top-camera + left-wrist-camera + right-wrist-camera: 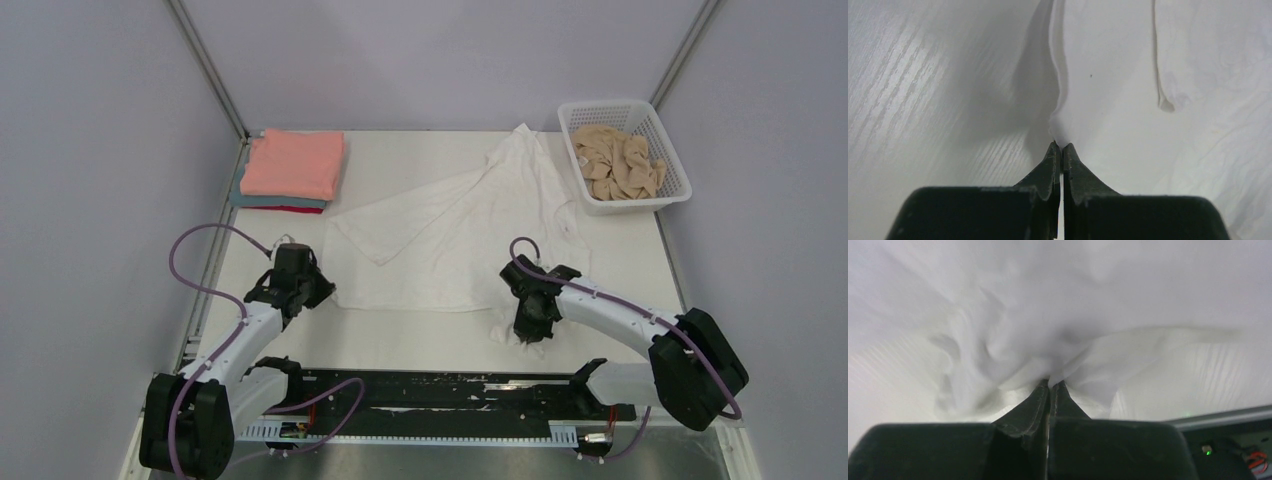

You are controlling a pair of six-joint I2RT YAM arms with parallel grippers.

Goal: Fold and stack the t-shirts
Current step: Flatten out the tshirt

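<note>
A large white t-shirt [470, 225] lies spread and partly folded across the middle of the table. My left gripper [322, 290] is shut on its near left corner; the left wrist view shows the jaws pinching the cloth edge [1060, 125]. My right gripper [528, 335] is shut on bunched cloth at the shirt's near right corner [1058, 365]. A stack of folded shirts sits at the back left: salmon-pink [295, 162] on top, teal [250, 201] and red [300, 209] beneath. A tan shirt [617, 160] lies crumpled in the basket.
A white plastic mesh basket [660, 135] stands at the back right. A black rail with cables [440, 395] runs along the near edge between the arm bases. Grey walls enclose the table on three sides.
</note>
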